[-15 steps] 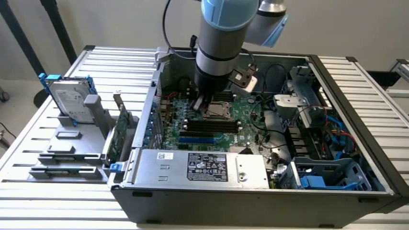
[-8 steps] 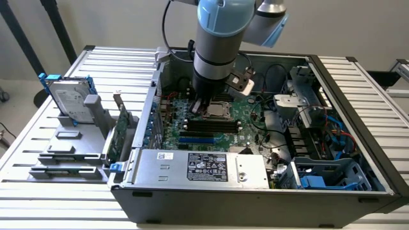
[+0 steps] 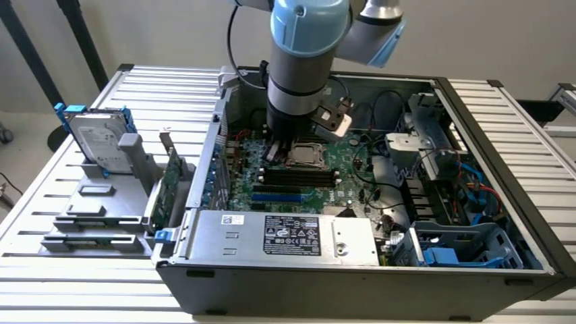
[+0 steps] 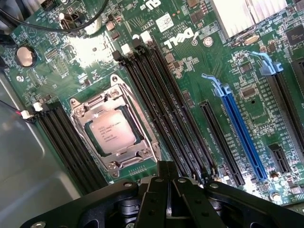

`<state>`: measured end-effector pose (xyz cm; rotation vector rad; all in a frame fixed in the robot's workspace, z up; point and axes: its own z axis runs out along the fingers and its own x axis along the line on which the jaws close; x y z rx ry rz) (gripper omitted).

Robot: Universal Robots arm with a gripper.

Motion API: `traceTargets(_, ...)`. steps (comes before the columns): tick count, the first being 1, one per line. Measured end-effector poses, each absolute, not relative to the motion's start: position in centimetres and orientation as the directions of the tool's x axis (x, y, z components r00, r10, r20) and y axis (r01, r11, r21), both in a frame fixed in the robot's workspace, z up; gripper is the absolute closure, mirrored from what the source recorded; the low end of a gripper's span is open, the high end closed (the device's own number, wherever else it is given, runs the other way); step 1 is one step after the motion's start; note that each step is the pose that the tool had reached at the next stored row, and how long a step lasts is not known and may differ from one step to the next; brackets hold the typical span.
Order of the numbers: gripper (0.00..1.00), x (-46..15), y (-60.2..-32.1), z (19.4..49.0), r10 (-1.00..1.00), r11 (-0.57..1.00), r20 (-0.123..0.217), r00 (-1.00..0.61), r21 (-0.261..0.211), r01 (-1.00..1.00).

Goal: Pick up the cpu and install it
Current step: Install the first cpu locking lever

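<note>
Gripper [image 4: 166, 183] shut, beside socketed cpu [image 4: 113, 132].

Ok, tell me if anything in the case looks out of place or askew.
Nothing stands out. The cpu lies flat and square inside its socket frame on the motherboard, with the shut hand empty above the memory slots beside it.

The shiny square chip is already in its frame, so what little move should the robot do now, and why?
Probably a small lift straight up. The cpu already lies flat inside the socket frame on the motherboard, and the gripper is shut, holding nothing, just beside it, so backing away looks safest.
</note>
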<state>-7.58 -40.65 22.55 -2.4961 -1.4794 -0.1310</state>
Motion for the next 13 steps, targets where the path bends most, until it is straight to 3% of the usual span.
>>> traceTargets(13,0.89,-7.8,-40.2,21.4,0.853,-0.46,0.201,0.483,-0.149,0.875)
